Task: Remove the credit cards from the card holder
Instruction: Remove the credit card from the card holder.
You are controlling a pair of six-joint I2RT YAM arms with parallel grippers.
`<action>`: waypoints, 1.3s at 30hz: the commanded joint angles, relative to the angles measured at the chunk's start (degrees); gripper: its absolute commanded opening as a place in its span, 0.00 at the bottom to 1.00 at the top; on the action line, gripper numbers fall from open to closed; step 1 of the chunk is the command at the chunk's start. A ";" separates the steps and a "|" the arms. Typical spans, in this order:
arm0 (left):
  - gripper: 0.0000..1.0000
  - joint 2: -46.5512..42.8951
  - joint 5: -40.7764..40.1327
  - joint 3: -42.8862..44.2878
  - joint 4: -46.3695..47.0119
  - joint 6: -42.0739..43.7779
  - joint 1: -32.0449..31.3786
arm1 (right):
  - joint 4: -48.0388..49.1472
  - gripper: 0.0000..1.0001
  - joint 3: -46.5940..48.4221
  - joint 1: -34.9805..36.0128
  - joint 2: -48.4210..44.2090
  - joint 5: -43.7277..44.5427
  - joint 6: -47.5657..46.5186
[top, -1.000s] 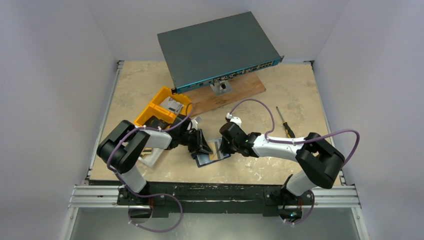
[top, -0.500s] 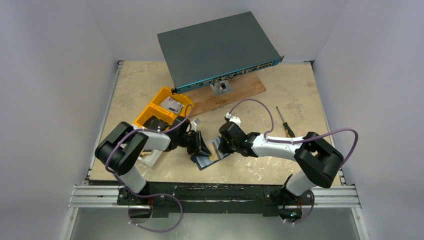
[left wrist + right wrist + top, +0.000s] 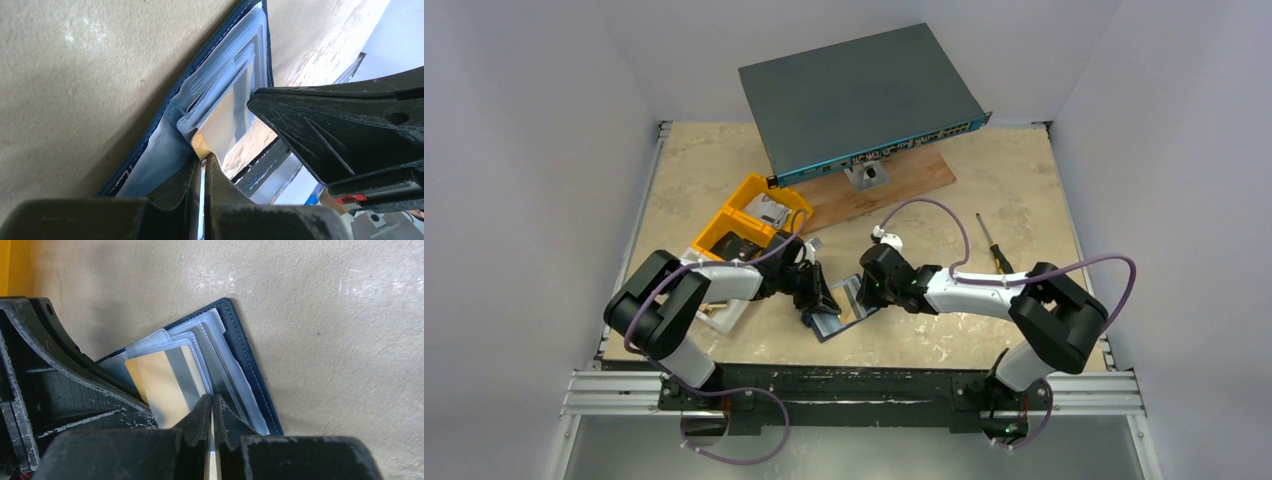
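Note:
The card holder (image 3: 832, 321) lies open on the table between my two grippers, its navy cover (image 3: 245, 355) underneath and its clear sleeves (image 3: 235, 55) fanned upward. One of the credit cards (image 3: 160, 385), orange-yellow with a grey stripe, sticks partly out of a sleeve. My left gripper (image 3: 204, 157) is shut on that card's orange corner; from above it (image 3: 817, 298) sits at the holder's left edge. My right gripper (image 3: 211, 399) is shut on the edges of the clear sleeves, and it (image 3: 861, 292) meets the holder from the right. Any other cards are hidden in the sleeves.
Two yellow bins (image 3: 749, 220) stand just behind the left arm, with a white piece (image 3: 724, 313) beside its forearm. A grey network switch (image 3: 859, 95) rests tilted on a wooden board (image 3: 894, 185) at the back. A screwdriver (image 3: 994, 245) lies at right.
My left gripper's jaws have closed onto the card's corner. Both grippers and the holder have shifted slightly left.

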 commanded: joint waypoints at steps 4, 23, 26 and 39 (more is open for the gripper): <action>0.00 -1.54 -5.64 3.21 -16.05 7.69 0.12 | -10.07 0.00 -3.62 -0.46 3.25 1.64 -0.02; 0.00 -3.65 -10.24 8.33 -27.15 12.47 0.15 | -9.67 0.00 -9.29 -1.23 -4.68 3.02 4.27; 0.00 -4.27 -10.82 9.51 -28.84 12.65 0.18 | -9.37 0.00 -9.37 -1.47 -5.87 3.13 4.22; 0.00 -7.73 -13.82 12.85 -36.87 16.07 0.17 | -10.04 0.09 -2.25 -1.46 -8.92 5.61 -2.37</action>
